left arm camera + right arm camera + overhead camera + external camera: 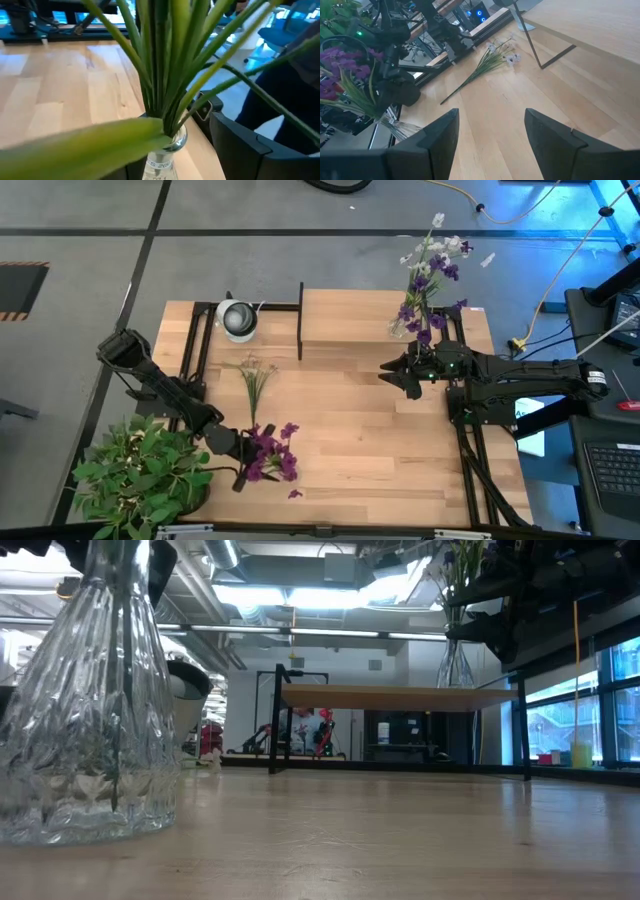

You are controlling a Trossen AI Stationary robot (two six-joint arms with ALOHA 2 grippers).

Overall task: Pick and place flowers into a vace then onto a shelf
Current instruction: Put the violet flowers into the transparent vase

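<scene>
Two vases on the table, one loose stem between them

The shelf [375,320] runs along the table's [380,460] far edge, with a vase of flowers [428,275] standing at its right end. A second vase [268,452] sits near the front-left, right beside the potted plant [140,475] at the corner. One stem [254,380] lies flat on the table in front of the shelf's left end, and a round lamp [237,318] sits behind it.

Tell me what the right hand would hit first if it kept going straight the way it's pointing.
Probably nothing soon: the open right hand faces bare tabletop. Farther along lie the loose white flowers, slightly off line, though depth is unclear.
</scene>
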